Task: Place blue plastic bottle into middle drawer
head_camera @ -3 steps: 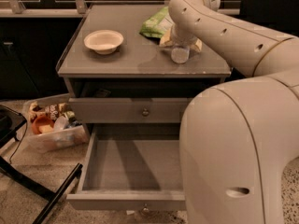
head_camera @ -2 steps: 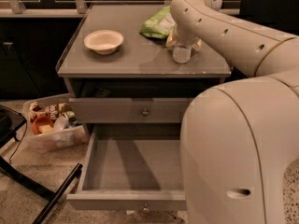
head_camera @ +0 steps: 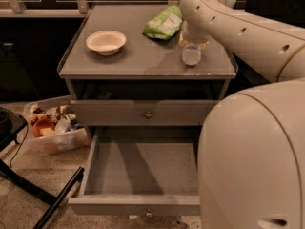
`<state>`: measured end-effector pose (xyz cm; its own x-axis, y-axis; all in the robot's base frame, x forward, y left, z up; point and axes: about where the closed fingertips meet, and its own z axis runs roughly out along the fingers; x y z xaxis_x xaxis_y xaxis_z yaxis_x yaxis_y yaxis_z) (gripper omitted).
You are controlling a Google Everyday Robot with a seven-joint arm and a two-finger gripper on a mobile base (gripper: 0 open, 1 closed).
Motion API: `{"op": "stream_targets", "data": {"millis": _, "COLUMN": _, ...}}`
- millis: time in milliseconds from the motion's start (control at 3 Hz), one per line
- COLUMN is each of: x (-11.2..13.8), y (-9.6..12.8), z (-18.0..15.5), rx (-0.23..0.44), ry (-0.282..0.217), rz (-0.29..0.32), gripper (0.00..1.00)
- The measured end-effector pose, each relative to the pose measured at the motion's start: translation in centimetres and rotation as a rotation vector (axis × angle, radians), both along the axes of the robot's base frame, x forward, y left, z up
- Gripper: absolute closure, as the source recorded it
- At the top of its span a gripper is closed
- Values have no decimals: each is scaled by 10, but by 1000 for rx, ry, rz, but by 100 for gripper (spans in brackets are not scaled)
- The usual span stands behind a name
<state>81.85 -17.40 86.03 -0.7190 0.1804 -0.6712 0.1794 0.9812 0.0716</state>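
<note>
Room for moving is left in front of the gripper [head_camera: 192,45], where the bare cabinet top [head_camera: 143,58] runs to its nearby front edge. The gripper is held low and is mostly hidden behind its own wrist; whether it is clenched or released cannot be told. The blue plastic bottle [head_camera: 191,56] is seen directly beneath it, on the top. The middle drawer [head_camera: 143,173] is pulled out well below and in front of it. Arm and bottle are hardly shifted from the earlier frame.
</note>
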Motion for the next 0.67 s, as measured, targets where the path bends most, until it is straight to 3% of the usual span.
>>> {"op": "stream_targets", "data": {"millis": 333, "x": -21, "y": -11, "z": 17, "rx": -8, "ry": -12, "rz": 9, "gripper": 100}}
{"op": "stream_targets", "data": {"millis": 667, "x": -53, "y": -22, "z": 38, "rx": 8, "ry": -20, "rz": 52, "gripper": 100}}
